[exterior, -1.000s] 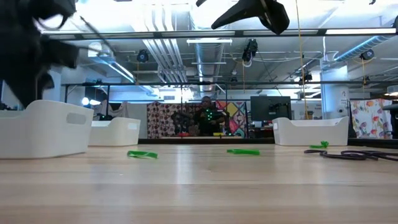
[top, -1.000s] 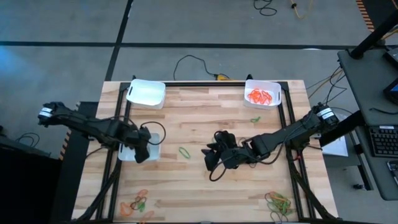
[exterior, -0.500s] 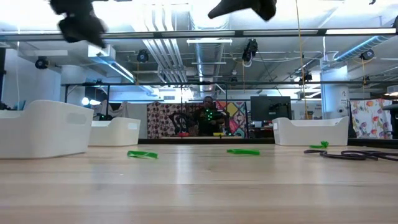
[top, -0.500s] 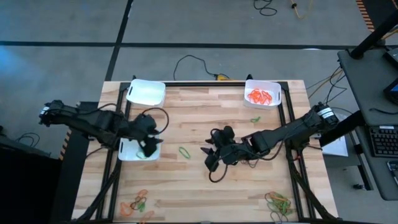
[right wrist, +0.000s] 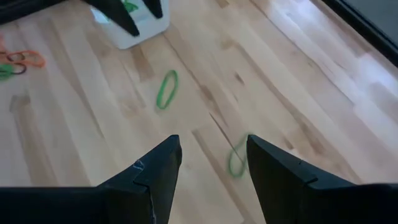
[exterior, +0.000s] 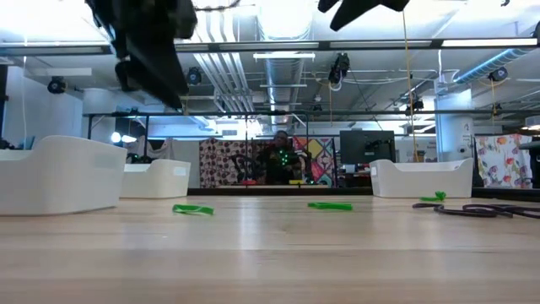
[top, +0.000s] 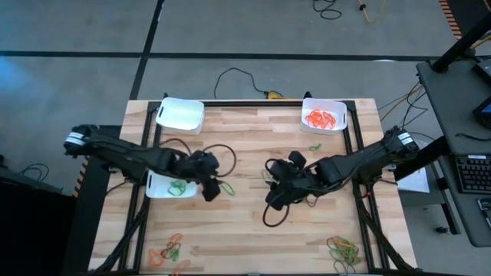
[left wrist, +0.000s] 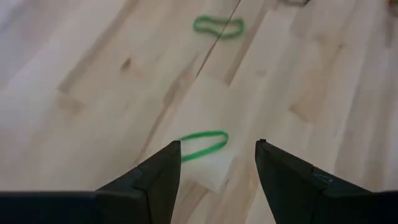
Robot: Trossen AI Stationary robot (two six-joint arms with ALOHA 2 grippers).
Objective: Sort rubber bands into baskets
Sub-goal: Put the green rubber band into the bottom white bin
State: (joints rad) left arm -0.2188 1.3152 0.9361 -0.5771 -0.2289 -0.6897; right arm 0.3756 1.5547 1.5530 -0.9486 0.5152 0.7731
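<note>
High view: three shallow white rectangular plastic baskets are seen on the pale wooden table (top: pixel 253 222), one at the far left corner (top: pixel 180 113), apparently empty, one at the far right corner (top: pixel 324 115) filled with thin orange rubber bands (top: pixel 322 118), and one at the left edge (top: pixel 170 186) where green rubber bands (top: pixel 178 187) are collected. A colour per basket appears to be intended, which would explain why the loops are kept apart.

The left gripper (top: pixel 211 189) is held just past the left-edge basket, toward the table's middle. In the left wrist view its dark fingers (left wrist: pixel 155 182) are seen spread apart and empty, with a single green rubber loop (left wrist: pixel 203 144) lying flat on the wood between and just ahead of them. The fingers seem to be kept apart so that this loop can be straddled and pinched.

The right gripper (top: pixel 278 186) is held near the table's middle, its fingers likewise parted with nothing between them in the right wrist view, above another green loop (right wrist: pixel 236 160).

Unsorted bands are left in mixed orange, green and dark piles at the near left (top: pixel 169 250) and near right (top: pixel 344 248) of the table, and one green loop (top: pixel 314 146) lies just short of the orange-filled basket. Much of the sorting is judged to remain.
</note>
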